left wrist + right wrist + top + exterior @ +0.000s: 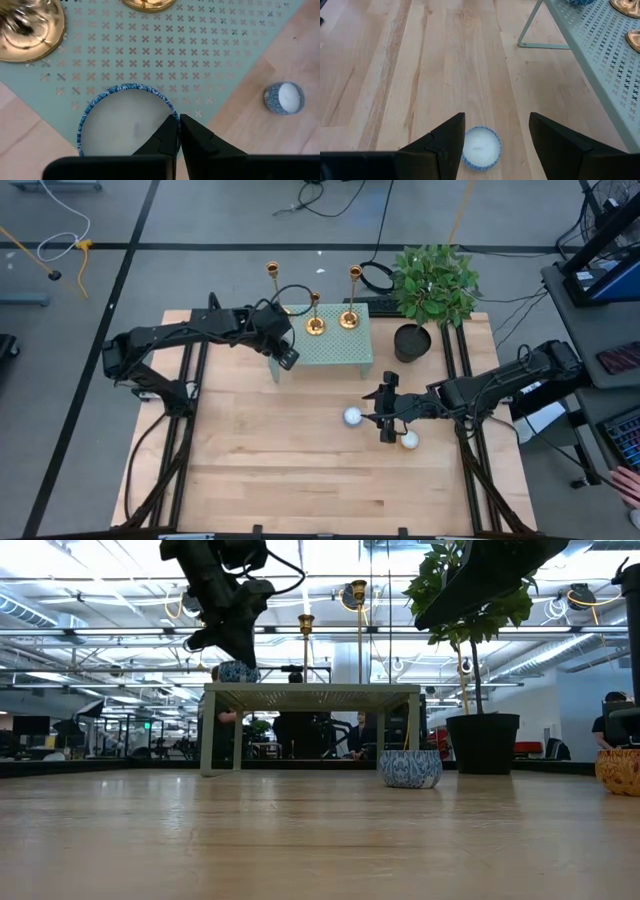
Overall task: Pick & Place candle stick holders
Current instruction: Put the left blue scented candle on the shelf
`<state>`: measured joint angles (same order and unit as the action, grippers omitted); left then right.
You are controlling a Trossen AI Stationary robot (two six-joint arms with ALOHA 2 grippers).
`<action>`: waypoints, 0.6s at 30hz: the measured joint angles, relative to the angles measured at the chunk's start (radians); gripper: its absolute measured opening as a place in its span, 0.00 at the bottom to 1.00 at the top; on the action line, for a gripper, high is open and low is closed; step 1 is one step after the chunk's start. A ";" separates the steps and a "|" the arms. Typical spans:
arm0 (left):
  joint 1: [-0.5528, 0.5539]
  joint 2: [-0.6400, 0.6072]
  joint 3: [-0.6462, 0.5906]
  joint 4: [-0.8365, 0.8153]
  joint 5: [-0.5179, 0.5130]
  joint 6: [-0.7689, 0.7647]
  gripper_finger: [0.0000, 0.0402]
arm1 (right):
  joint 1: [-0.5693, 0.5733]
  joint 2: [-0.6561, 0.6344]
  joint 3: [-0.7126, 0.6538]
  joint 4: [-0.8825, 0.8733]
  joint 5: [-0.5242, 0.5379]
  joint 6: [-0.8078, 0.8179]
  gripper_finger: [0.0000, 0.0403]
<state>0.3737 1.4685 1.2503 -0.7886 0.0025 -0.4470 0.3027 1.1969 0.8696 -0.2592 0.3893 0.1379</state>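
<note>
Seen from above, the left gripper (pixel 287 358) is hanging over the front left corner of a pale green perforated stand (pixel 345 352) on the wooden table (pixel 260 460). Its wrist view is showing what the overhead hides: the fingers (pixel 167 137) are pressed together over the rim of a blue-patterned tea-light cup (pixel 127 120) sitting on the stand. Three gold candle stick holders (pixel 315 315) are standing upright along the stand's back, the leftmost at its back left corner. A potted plant (pixel 432 290) is sitting just right of the stand. In front of the plant and slightly left of it, the right gripper (pixel 386 420) is hovering with fingers spread apart above a white tea-light (pixel 480 145) on the table, another candle (pixel 410 440) lying just beside it.
</note>
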 joint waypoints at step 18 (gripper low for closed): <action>0.000 0.000 0.000 0.035 -0.003 0.043 0.15 | 0.000 0.000 0.000 0.000 0.000 0.000 0.53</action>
<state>0.3737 1.4685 1.2503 -0.7537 -0.0008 -0.4043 0.3027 1.1969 0.8696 -0.2592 0.3893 0.1379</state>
